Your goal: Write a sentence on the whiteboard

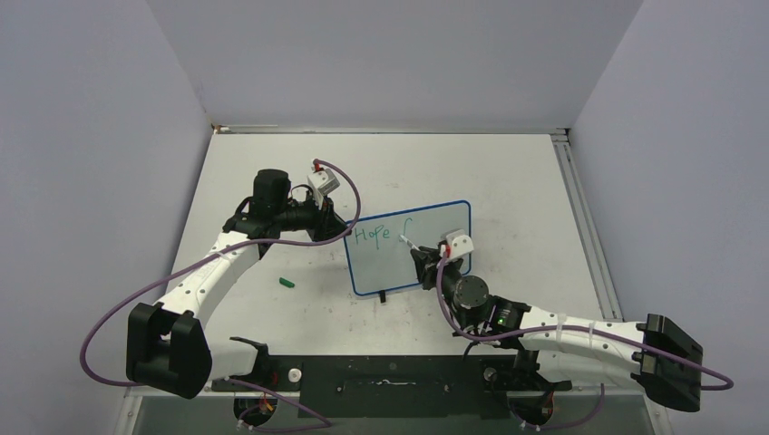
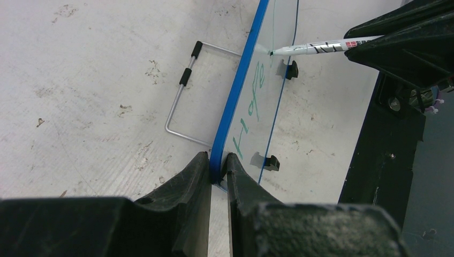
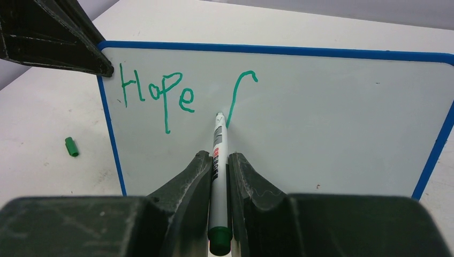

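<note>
The whiteboard (image 1: pixel 426 231) stands upright mid-table, blue-framed, also in the left wrist view (image 2: pixel 235 101) and the right wrist view (image 3: pixel 321 123). The sentence (image 3: pixel 160 93) in green reads "Hope" plus one curved stroke (image 3: pixel 238 91); in the top view (image 1: pixel 372 236) it is small. My left gripper (image 2: pixel 218 160) is shut on the whiteboard's left edge, near its upper corner. My right gripper (image 3: pixel 219 158) is shut on a white marker (image 3: pixel 218 160) with a green end; its tip touches the board at the foot of the curved stroke. The marker also shows in the left wrist view (image 2: pixel 321 48).
A green marker cap (image 1: pixel 287 282) lies on the table left of the board, also in the right wrist view (image 3: pixel 72 146). A wire stand (image 2: pixel 184 91) lies behind the board. Black feet (image 2: pixel 272 162) stick out at its base. Enclosure walls surround the table.
</note>
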`<state>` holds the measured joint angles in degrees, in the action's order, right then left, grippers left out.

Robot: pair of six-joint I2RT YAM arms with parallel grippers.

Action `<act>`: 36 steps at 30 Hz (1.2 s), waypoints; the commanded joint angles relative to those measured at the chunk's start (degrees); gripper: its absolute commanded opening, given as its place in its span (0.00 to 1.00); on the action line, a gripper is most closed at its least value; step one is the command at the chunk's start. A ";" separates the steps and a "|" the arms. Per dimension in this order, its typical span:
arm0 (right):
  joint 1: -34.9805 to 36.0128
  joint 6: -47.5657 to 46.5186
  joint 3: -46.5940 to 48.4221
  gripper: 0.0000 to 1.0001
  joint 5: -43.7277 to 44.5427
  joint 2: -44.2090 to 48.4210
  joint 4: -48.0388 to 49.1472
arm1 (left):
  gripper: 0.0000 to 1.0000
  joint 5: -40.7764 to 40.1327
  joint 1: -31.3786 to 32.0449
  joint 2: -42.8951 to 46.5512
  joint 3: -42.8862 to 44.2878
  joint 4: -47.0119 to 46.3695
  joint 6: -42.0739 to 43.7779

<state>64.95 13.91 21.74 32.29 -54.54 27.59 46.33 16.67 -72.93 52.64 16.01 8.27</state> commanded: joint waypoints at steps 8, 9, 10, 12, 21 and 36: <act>-0.17 -0.48 1.09 0.05 6.40 3.37 -2.07 | 0.00 -1.47 0.14 -0.32 0.02 2.71 2.34; -0.17 -0.59 1.16 0.05 6.10 3.27 -1.91 | 0.00 -1.44 0.13 -0.30 0.01 2.71 2.36; -0.17 -0.75 1.15 0.05 5.76 3.34 -1.70 | 0.00 -1.56 0.07 -0.37 0.00 2.67 2.41; -0.22 -0.89 0.91 0.05 4.53 3.71 -1.04 | 0.00 -1.58 0.12 -0.33 0.00 2.71 2.36; -0.17 -1.19 0.43 0.05 5.35 4.77 -0.63 | 0.00 -1.67 0.12 -0.39 -0.04 2.69 2.36; -0.09 0.69 0.57 0.05 4.92 3.06 -3.09 | 0.00 -1.65 0.16 -0.37 -0.02 2.64 2.37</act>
<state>64.93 13.21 21.71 36.71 -52.10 25.54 46.48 16.67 -72.93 52.64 16.01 8.25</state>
